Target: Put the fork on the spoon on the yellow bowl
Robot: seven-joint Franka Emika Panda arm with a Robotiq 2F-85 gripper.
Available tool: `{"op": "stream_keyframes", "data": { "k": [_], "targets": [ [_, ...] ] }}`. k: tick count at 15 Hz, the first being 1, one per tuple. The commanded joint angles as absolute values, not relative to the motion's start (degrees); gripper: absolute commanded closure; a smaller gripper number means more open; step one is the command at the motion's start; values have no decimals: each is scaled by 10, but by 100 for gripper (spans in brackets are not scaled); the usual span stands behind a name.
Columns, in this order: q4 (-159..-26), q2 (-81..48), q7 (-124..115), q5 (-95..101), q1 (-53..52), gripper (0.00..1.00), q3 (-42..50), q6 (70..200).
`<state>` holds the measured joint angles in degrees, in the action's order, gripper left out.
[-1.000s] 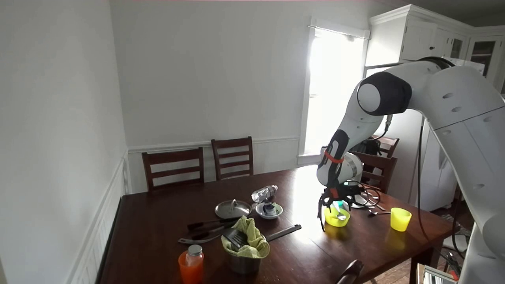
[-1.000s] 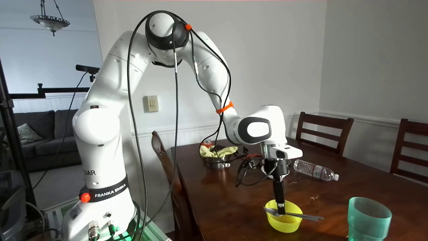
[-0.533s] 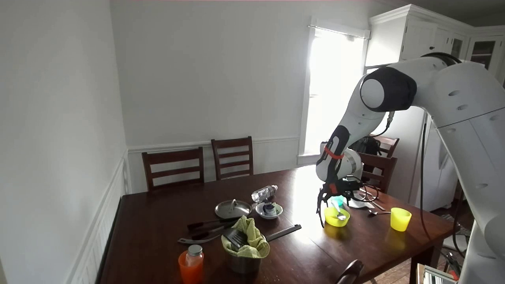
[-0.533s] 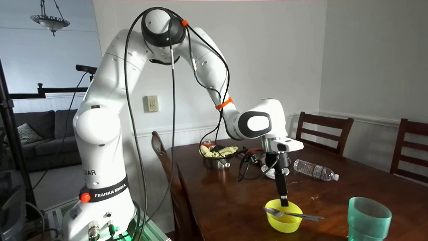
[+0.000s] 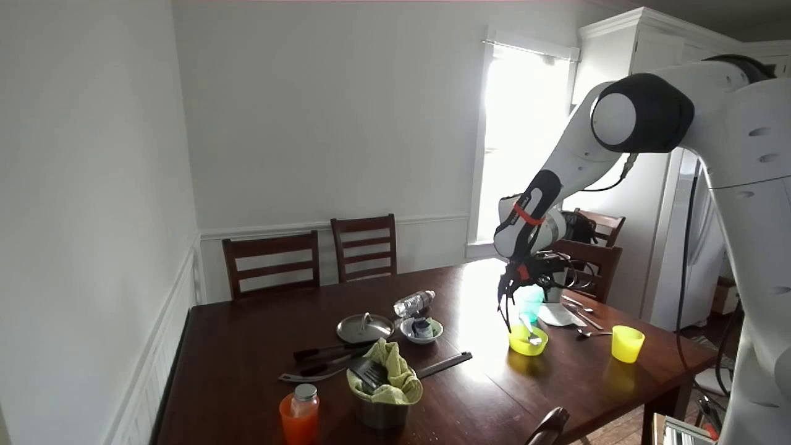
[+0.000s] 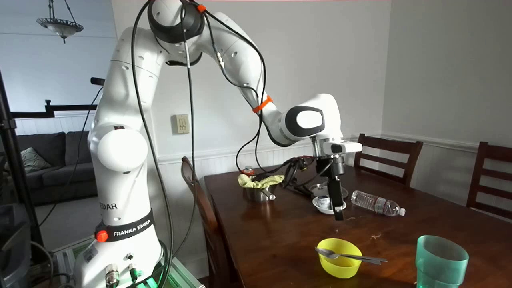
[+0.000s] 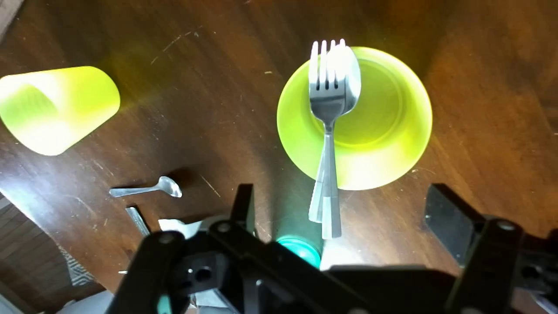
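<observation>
Plainly, my gripper [image 7: 344,209] is spread wide, holding nothing, clear of the fork [image 7: 328,104], which lies on the spoon [image 7: 353,85], the 2 across the yellow bowl [image 7: 379,163]. I judge the placing done; the next move calls only for backing away. Farther off, the pot [image 5: 383,415] holds a cloth [image 5: 389,355] and spatula [image 5: 369,374], the orange cup [image 5: 300,428] a jar [image 5: 304,403]

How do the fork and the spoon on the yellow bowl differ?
The fork has tines; the spoon, a rounded head. The fork lies on top, partly hiding the spoon. In the wrist view the fork's handle end shows beyond the spoon's. Both are silvery and lie across the yellow bowl.
</observation>
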<state>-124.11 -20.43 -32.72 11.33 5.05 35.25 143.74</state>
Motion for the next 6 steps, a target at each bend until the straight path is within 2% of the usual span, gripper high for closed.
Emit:
{"op": "stream_keyframes", "data": {
  "k": [1,6],
  "targets": [
    [-1246,-149,-366,171,40,0,355,1392],
    [-1238,-163,-359,163,73,0,320,1404]
  ]
}}
